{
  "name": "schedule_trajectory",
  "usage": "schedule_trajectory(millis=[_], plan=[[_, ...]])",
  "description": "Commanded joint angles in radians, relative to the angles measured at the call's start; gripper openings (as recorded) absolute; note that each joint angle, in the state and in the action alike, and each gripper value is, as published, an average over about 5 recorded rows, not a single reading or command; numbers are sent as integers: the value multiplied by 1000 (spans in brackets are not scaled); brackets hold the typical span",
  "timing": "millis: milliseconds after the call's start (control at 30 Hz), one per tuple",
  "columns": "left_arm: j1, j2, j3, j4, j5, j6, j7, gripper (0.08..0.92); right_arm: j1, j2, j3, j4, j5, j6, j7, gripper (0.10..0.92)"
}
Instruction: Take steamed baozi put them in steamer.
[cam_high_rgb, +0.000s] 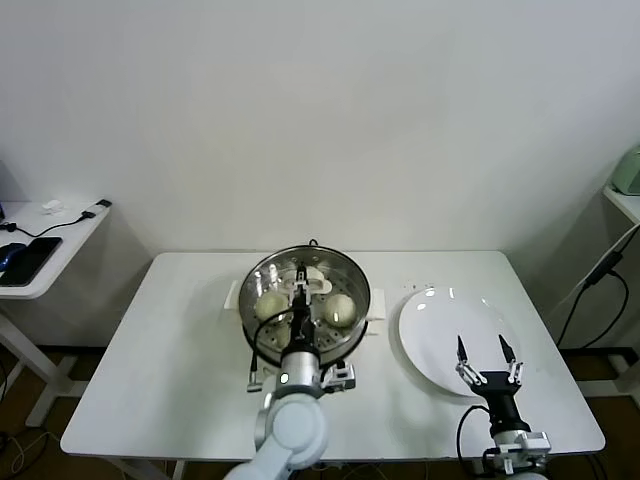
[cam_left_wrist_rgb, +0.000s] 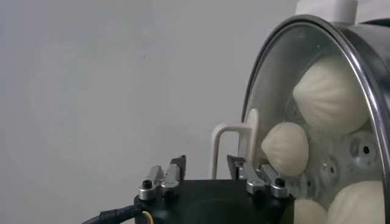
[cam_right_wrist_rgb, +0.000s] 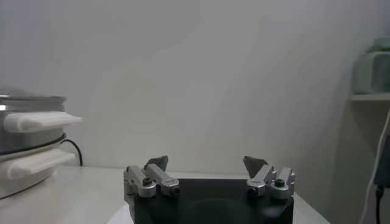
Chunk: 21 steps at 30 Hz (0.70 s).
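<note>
The steamer (cam_high_rgb: 352, 283) stands mid-table, a shiny steel pot with a perforated tray on a white base. Cream-white baozi lie inside it: one on the left (cam_high_rgb: 270, 305), one on the right (cam_high_rgb: 340, 308). The left wrist view shows several baozi (cam_left_wrist_rgb: 332, 91) (cam_left_wrist_rgb: 286, 149) (cam_left_wrist_rgb: 359, 204) on the tray. My left gripper (cam_high_rgb: 300, 292) (cam_left_wrist_rgb: 207, 163) hangs over the pot's near side, jaws apart, the glass lid's white handle between them. My right gripper (cam_high_rgb: 484, 348) (cam_right_wrist_rgb: 205, 163) stands open above the near part of the flat white plate (cam_high_rgb: 430, 325), which is bare.
The steamer's white side handles (cam_right_wrist_rgb: 36, 120) stick out towards the plate. A low side table (cam_high_rgb: 40, 250) with dark devices stands at far left. At far right are a shelf with a green object (cam_high_rgb: 630, 170) and a hanging black cable (cam_high_rgb: 590, 290).
</note>
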<state>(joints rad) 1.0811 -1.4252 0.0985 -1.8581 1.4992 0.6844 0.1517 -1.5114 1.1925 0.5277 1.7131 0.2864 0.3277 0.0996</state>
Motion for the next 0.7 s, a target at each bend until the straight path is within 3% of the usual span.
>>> schedule_trajectory(millis=[33,200,367,567,700], plan=[[70,84,-14,-186,-199,-23,-31,540,6,-11,-16,1,4,-14,7,823],[127,90,-119,-275,-602,-159,-202,679,10,-3,-36,-1,9,-9,16,823],[215,120,-372,-357,-1119,-313,-299,802,9,-36,-75,3,18,6,36,823],[300,140,-813,-326,-1780,-439,-285,822,10,-69,-101,16,40,18,62,823],[379,210,-940,-234,-1988,-512,-245,823,10,-69,-107,9,45,38,56,823]])
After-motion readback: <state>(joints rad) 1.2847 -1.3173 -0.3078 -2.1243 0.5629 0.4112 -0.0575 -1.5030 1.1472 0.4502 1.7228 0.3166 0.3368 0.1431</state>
